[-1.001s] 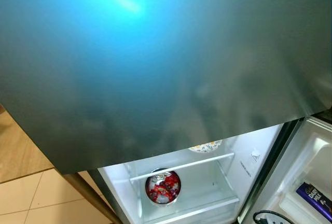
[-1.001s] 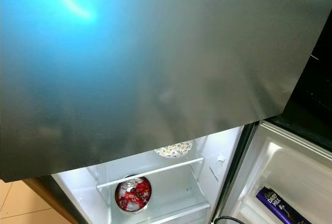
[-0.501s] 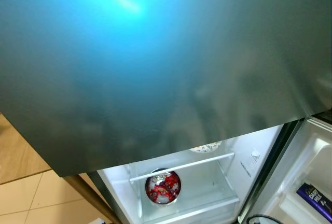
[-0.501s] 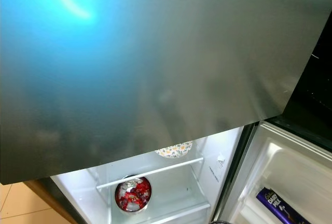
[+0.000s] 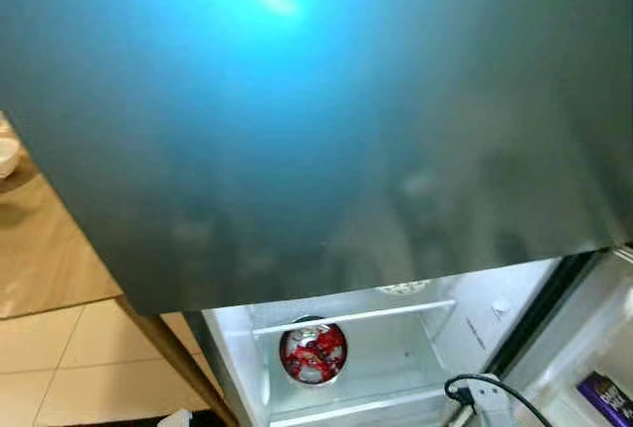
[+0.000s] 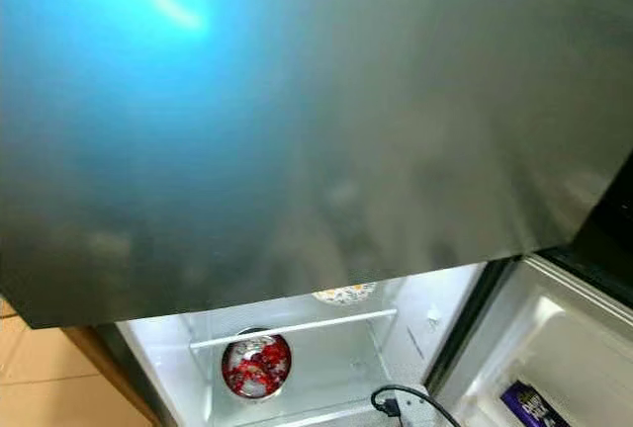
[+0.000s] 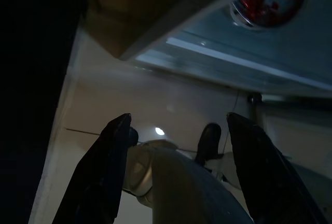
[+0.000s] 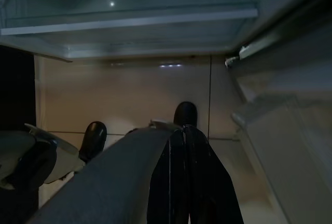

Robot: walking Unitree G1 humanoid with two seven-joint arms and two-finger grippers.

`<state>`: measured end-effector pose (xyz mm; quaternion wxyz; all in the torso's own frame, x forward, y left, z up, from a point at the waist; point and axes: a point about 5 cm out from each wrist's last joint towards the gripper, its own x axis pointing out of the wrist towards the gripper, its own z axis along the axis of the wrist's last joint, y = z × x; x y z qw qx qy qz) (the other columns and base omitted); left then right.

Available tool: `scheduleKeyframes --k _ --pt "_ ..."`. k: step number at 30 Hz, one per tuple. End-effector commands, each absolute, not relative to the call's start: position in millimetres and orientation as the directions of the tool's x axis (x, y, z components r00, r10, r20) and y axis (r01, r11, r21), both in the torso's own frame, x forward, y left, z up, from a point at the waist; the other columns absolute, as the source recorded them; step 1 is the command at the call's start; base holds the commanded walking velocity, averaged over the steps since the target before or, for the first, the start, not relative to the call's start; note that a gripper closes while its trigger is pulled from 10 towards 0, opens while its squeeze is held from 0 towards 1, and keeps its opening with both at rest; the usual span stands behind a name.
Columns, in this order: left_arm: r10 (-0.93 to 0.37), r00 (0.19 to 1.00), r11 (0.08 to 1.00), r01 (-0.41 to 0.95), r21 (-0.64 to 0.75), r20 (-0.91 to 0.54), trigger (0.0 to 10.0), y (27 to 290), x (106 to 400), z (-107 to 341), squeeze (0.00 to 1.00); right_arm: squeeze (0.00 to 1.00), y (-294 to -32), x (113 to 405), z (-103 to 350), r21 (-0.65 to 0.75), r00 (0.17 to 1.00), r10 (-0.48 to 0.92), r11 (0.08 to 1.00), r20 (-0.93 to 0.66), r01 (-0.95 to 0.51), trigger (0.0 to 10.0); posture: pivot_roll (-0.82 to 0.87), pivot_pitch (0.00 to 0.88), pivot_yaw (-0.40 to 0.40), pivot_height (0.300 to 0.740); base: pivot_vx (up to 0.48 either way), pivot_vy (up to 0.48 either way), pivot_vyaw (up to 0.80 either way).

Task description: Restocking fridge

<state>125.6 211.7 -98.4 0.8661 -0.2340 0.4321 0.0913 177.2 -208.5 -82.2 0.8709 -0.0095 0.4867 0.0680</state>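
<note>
The fridge's steel upper door (image 5: 326,121) is closed and takes up most of both eye views. Below it the lit lower compartment (image 5: 396,348) stands open. A bowl of red food (image 5: 313,352) sits on its lower shelf, and a flowered dish (image 6: 344,295) rests on the shelf above. A purple chocolate bar (image 6: 529,404) lies in the open door's rack at the right. My left gripper (image 7: 178,119) hangs low over the floor, open and empty. My right gripper (image 8: 185,130) also hangs low, shut on nothing. A black cable (image 5: 485,387) on my right arm shows at the bottom edge.
A wooden table (image 5: 40,239) with a white cup (image 5: 5,155) stands at the left beside the fridge. Pale floor tiles (image 5: 59,368) lie below it. The open lower door (image 6: 574,348) stands out at the right.
The camera has shifted, bringing the wooden table at the left further into view. The cable on my right arm has risen higher at the bottom edge.
</note>
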Motion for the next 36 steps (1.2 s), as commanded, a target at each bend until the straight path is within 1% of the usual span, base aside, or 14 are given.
scheduleKeyframes --k 1,7,10,11,16,27,36 --pt "-0.058 0.604 0.878 -0.349 -0.329 -0.795 10.0 206 129 -99 0.0 0.0 -207 177 -83 0.044 0.506 0.109 0.989 -0.856 -0.138 10.0 -0.03 0.0 -0.032 0.74 -0.274 0.0 0.0" --pt "-0.067 0.601 0.88 -0.341 -0.332 -0.796 10.0 200 134 -99 0.0 0.0 -211 177 -82 0.026 0.499 0.097 0.989 -0.861 -0.147 10.0 -0.05 0.0 -0.034 0.74 -0.27 0.0 0.0" --pt "-0.081 0.6 0.883 -0.327 -0.336 -0.796 10.0 195 137 -98 0.0 0.0 -214 176 -82 0.017 0.498 0.083 0.991 -0.863 -0.136 10.0 -0.06 0.0 -0.034 0.74 -0.281 0.0 0.0" --pt "-0.093 0.604 0.888 -0.31 -0.341 -0.791 10.0 191 142 -97 0.0 0.0 -217 173 -83 0.008 0.493 0.067 0.993 -0.867 -0.121 10.0 -0.07 0.0 -0.031 0.74 -0.307 0.0 0.0" --pt "-0.098 0.607 0.89 -0.301 -0.342 -0.789 10.0 189 147 -96 0.0 0.0 -220 172 -83 0.003 0.491 0.054 0.995 -0.869 -0.103 10.0 -0.08 0.0 -0.019 0.74 -0.318 0.0 0.0" --pt "-0.117 0.581 0.902 -0.277 -0.331 -0.805 10.0 187 141 -99 0.0 0.0 -220 166 -86 0.008 0.483 0.042 0.997 -0.875 -0.073 10.0 -0.1 0.0 -0.002 0.74 -0.343 0.0 0.0" --pt "-0.126 0.579 0.906 -0.264 -0.331 -0.805 10.0 185 140 -99 0.0 0.0 -219 161 -88 0.005 0.474 0.038 0.997 -0.88 -0.071 10.0 -0.11 0.0 0.003 0.74 -0.358 0.0 0.0"
